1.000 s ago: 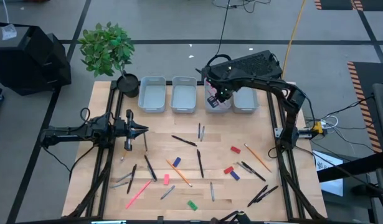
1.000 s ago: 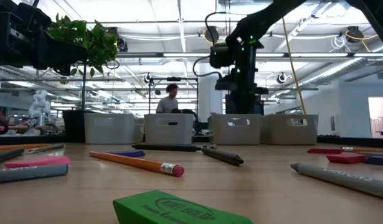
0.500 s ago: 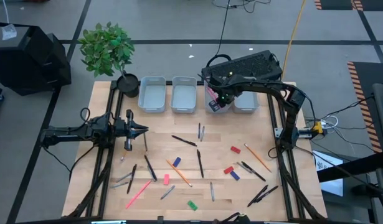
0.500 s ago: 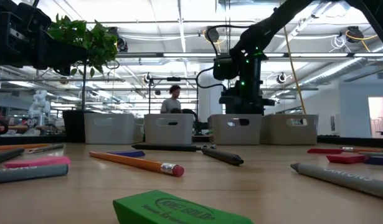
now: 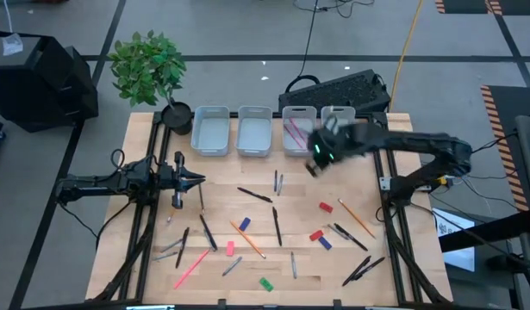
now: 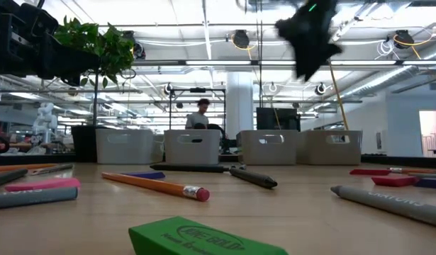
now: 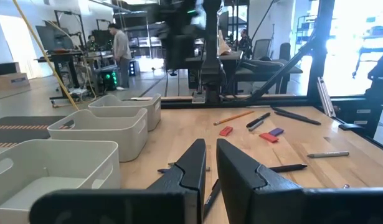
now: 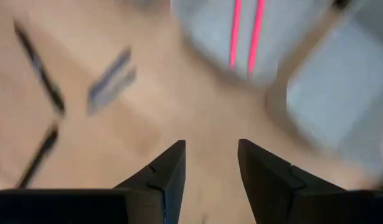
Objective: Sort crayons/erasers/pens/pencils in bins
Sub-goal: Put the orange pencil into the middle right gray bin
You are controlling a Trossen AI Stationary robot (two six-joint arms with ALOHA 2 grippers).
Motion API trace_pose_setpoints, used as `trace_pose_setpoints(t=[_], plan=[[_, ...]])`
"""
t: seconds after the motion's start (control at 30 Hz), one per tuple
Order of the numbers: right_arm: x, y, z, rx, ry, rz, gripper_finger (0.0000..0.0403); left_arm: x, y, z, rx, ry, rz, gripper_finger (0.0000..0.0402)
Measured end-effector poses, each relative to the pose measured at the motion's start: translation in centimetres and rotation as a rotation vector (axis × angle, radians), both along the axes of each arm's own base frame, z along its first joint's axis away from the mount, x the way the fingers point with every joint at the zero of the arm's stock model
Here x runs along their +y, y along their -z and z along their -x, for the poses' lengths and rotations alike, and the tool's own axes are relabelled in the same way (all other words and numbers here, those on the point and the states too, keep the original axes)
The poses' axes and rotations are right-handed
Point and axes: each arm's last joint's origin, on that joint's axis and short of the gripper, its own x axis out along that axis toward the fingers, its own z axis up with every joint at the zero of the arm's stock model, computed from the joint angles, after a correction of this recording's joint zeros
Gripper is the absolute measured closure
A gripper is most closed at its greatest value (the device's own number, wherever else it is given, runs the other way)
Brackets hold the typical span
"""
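Sitting in a row at the table's far edge, the bins (image 5: 254,131) hold two pink sticks (image 5: 294,132) in the third; erasers (image 5: 321,232) lie scattered nearer. We see our right gripper (image 5: 316,158) just before them, fingers apart, empty; our left gripper (image 5: 196,180) waits, nearly closed, empty.

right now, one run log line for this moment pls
right gripper open, empty, above table in front of third bin | bin holds two pink sticks | left gripper parked left | erasers unsorted

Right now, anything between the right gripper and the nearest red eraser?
Nothing visible. The right gripper is open and empty, above bare table just in front of the bins. The red eraser lies beyond clear wood, an orange pencil beside it.
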Motion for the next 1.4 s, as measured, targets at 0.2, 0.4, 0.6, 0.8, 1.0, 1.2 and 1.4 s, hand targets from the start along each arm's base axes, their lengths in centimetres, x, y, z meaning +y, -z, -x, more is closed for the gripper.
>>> trace_pose_setpoints(t=[0.2, 0.4, 0.6, 0.8, 1.0, 1.2, 1.4], plan=[[7.8, 2.3, 3.6, 0.130, -0.003, -0.112, 0.0261, 0.0, 0.0, 0.0, 0.000, 0.000, 0.000, 0.0357], [12.0, 8.6, 6.3, 0.244, 0.017, -0.228, 0.0261, 0.0, 0.0, 0.0, 0.000, 0.000, 0.000, 0.0357], [11.4, 13.5, 8.0, 0.292, 0.053, -0.247, 0.0261, 0.0, 0.0, 0.0, 0.000, 0.000, 0.000, 0.0357], [10.0, 16.9, 9.5, 0.339, 0.040, -0.278, 0.0261, 0.0, 0.0, 0.0, 0.000, 0.000, 0.000, 0.0357], [9.8, 18.7, 10.6, 0.334, 0.027, -0.294, 0.0277, 0.0, 0.0, 0.0, 0.000, 0.000, 0.000, 0.0357], [9.8, 18.8, 10.6, 0.325, 0.013, -0.295, 0.0339, 0.0, 0.0, 0.0, 0.000, 0.000, 0.000, 0.0357], [9.8, 18.9, 10.5, 0.317, 0.028, -0.294, 0.0381, 0.0, 0.0, 0.0, 0.000, 0.000, 0.000, 0.0357]])
